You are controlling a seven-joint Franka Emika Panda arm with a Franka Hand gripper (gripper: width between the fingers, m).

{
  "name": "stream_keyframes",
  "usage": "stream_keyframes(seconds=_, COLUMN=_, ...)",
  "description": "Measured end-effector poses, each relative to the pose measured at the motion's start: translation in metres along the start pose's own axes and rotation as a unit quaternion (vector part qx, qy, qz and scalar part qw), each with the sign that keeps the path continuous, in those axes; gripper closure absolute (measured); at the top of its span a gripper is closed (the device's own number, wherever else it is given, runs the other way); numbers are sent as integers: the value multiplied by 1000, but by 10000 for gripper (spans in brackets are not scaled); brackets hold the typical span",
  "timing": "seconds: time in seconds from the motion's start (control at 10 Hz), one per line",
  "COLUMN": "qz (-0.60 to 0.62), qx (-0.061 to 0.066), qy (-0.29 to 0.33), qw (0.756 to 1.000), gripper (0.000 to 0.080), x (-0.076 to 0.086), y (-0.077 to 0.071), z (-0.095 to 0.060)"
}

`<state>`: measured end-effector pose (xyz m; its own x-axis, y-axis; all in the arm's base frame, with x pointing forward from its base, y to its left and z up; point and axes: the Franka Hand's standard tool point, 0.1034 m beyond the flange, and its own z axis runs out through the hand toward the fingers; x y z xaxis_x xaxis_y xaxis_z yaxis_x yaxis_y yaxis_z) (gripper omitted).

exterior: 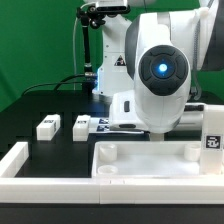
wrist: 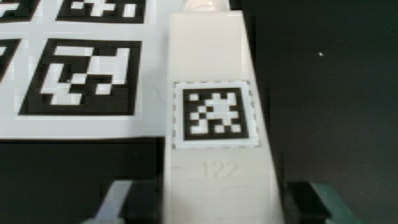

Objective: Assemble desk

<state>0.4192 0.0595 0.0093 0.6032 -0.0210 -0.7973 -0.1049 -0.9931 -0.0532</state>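
In the wrist view a long white desk leg (wrist: 215, 70) with a black-and-white tag lies on the black table, running away from the camera. My gripper (wrist: 217, 203) straddles its near end. The dark pads (wrist: 146, 205) press against both of the leg's sides, with no gap showing. In the exterior view the arm's bulky white body hides the gripper and this leg. The desk top (exterior: 150, 173), a white tray with a raised rim, lies in the foreground. Two more legs (exterior: 46, 127) (exterior: 81, 127) lie on the table on the exterior view's left.
The marker board (wrist: 71, 70) lies flat right beside the held leg. A white border rail (exterior: 22, 160) runs along the front on the exterior view's left. A tagged white block (exterior: 213, 140) stands at the exterior view's right edge.
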Motion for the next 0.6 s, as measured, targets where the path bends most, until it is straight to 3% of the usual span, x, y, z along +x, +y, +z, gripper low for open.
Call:
stream_keyframes(seconds=0.4, qz=0, qx=1, qy=1, qw=1000, gripper=512, x=-1, y=1, z=-3)
stream_keyframes(seconds=0.6, qz=-6, qx=18, qy=-11, qw=1000, gripper=512, x=-32, y=13, z=-49)
